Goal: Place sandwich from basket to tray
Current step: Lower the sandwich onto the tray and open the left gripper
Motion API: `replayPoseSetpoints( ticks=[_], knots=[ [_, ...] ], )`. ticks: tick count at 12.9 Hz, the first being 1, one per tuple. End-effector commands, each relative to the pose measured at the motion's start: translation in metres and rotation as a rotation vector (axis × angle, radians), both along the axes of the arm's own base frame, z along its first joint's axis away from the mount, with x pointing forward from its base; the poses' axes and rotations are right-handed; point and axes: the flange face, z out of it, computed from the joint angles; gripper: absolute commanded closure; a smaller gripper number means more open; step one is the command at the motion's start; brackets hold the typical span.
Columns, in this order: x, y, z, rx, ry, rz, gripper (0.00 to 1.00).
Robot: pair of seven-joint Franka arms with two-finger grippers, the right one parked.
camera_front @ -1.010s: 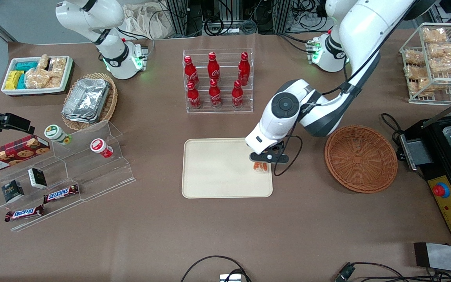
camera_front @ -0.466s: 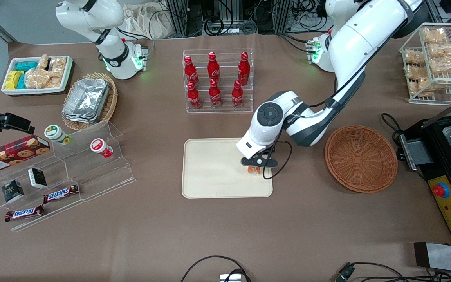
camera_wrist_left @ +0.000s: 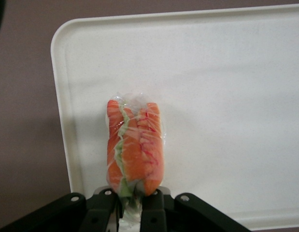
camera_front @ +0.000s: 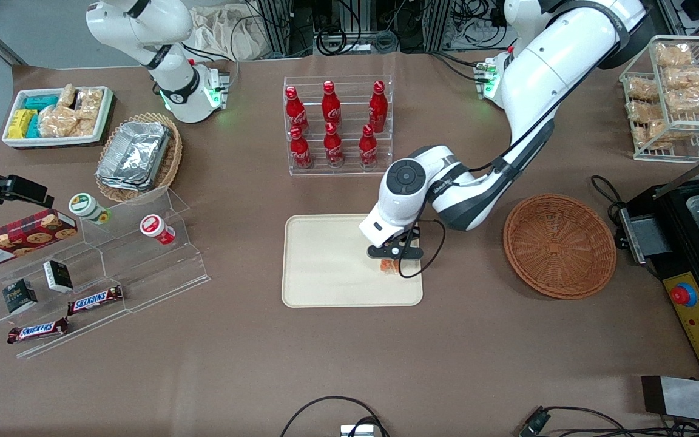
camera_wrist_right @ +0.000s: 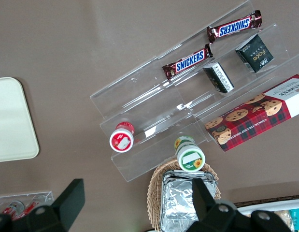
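My left gripper [camera_front: 391, 260] is shut on the sandwich [camera_front: 389, 266] and hangs over the cream-beige tray [camera_front: 331, 267], near the tray's end toward the working arm. In the left wrist view the wrapped sandwich [camera_wrist_left: 135, 145], with orange and green filling, sticks out from between the gripper [camera_wrist_left: 132, 212], with the tray [camera_wrist_left: 226, 96] under it. I cannot tell whether the sandwich touches the tray. The round reddish-brown wicker basket [camera_front: 559, 245] stands empty beside the tray, toward the working arm's end.
A clear rack of red cola bottles [camera_front: 334, 124] stands farther from the front camera than the tray. A clear stepped display [camera_front: 101, 267] with snacks stands toward the parked arm's end. A wire rack of snack bags [camera_front: 674, 91] and a black machine [camera_front: 689, 243] stand at the working arm's end.
My left gripper has carried the sandwich a short way farther over the tray, away from the basket. The sandwich stays held.
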Motion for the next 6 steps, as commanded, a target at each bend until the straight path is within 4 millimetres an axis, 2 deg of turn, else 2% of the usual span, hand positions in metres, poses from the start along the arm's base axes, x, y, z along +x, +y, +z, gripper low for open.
replayPoseSetpoints(
  ticks=[1, 3, 4, 5, 6],
  knots=[
    [-0.0020, -0.0156, -0.0054, -0.003, -0.022, 0.011, 0.82],
    [0.0003, -0.0118, -0.0119, 0.007, -0.022, 0.017, 0.78],
    [0.0003, -0.0118, -0.0119, 0.007, -0.022, 0.017, 0.64],
    [0.0004, -0.0118, -0.0110, 0.007, -0.023, 0.017, 0.43],
    [0.0003, -0.0117, -0.0112, 0.008, -0.022, 0.017, 0.28]
  ],
)
